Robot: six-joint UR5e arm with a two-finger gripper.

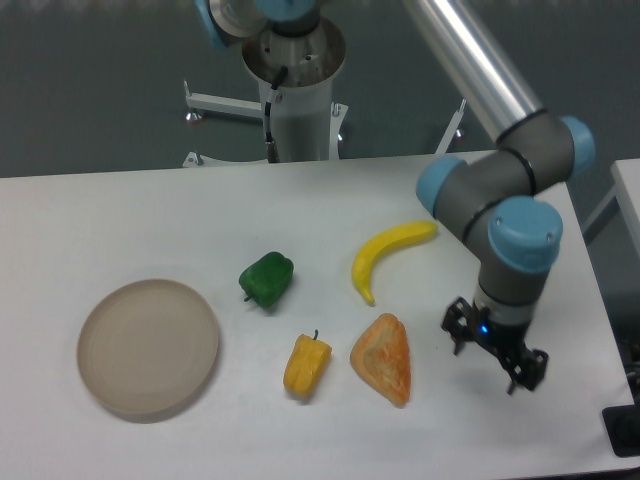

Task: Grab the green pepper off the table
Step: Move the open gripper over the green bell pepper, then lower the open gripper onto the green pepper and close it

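Approach is the step I judge myself to be in, and hardly begun: my gripper (495, 362) hangs well above the right side of the table (120, 210), fingers spread and nothing between them. The pepper (267, 279) lies well off to my camera-left, near the middle of the white top, on its side with its stem toward the plate (148, 347). It touches nothing; the plate sits apart on its far side, and the yellow pepper (306, 364) is near it toward the front edge. Between me and my target are the banana (388, 252) and an orange wedge-shaped piece (383, 358), the wedge well below my fingers. So the next move, as I reckon it, calls for staying high first, carrying across above those two, then coming straight down over the green one with the fingers wide enough for its lumpy body, and keeping off the yellow one in front
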